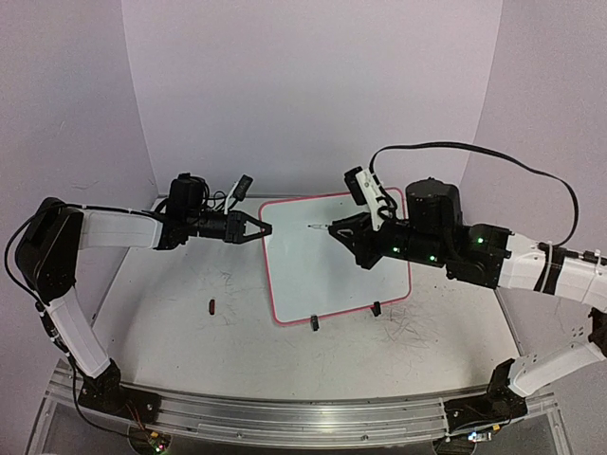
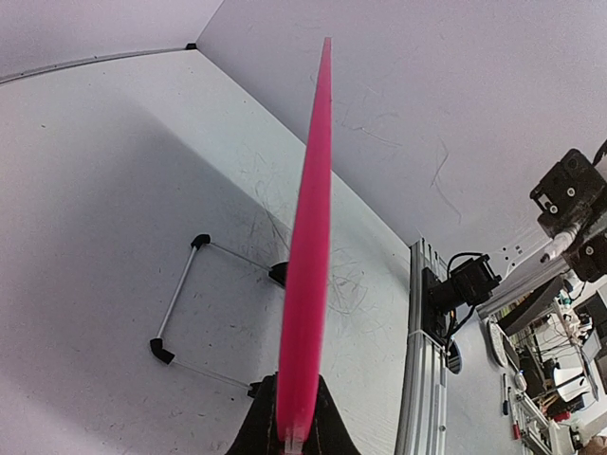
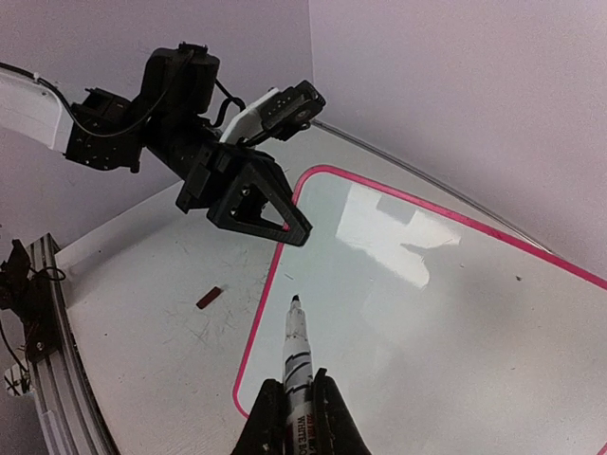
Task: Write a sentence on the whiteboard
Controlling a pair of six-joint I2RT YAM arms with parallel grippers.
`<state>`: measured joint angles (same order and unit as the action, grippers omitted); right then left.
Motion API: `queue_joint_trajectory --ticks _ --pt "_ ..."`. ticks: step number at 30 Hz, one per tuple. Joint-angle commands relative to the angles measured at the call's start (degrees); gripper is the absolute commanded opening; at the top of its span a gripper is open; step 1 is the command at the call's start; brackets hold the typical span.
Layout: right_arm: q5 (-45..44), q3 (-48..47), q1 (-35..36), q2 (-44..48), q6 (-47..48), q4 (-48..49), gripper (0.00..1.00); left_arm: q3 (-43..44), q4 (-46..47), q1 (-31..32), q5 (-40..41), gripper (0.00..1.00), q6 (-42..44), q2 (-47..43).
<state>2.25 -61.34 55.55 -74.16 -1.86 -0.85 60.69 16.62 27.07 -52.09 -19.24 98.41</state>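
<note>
Bare whiteboard [image 1: 332, 265] face ahead of the marker [image 3: 297, 355]; left fingers [image 1: 256, 222] on its left edge

The pink-framed whiteboard [image 1: 332, 256] stands upright on the tabletop [image 1: 180, 332] on its black clip feet [image 1: 314, 323], left edge held in the left gripper.

1. Bottom centre of the right wrist view: the marker [image 3: 298, 355] has dark print along its white barrel, and "WHITE" can be made out.
2. The letters after it vanish behind the right gripper [image 3: 299, 403] clamping the barrel; I can't read them.
3. In the top view, mid-frame over the whiteboard [image 1: 313, 275], that same print is too small to read.
</note>
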Motion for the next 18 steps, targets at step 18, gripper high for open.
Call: queue_joint_trajectory --ticks 18 --pt "-3.06 -6.51 2.98 -7.47 6.2 2.61 0.0 0.31 0.16 -0.44 4.56 0.0 -1.93 -2.54"
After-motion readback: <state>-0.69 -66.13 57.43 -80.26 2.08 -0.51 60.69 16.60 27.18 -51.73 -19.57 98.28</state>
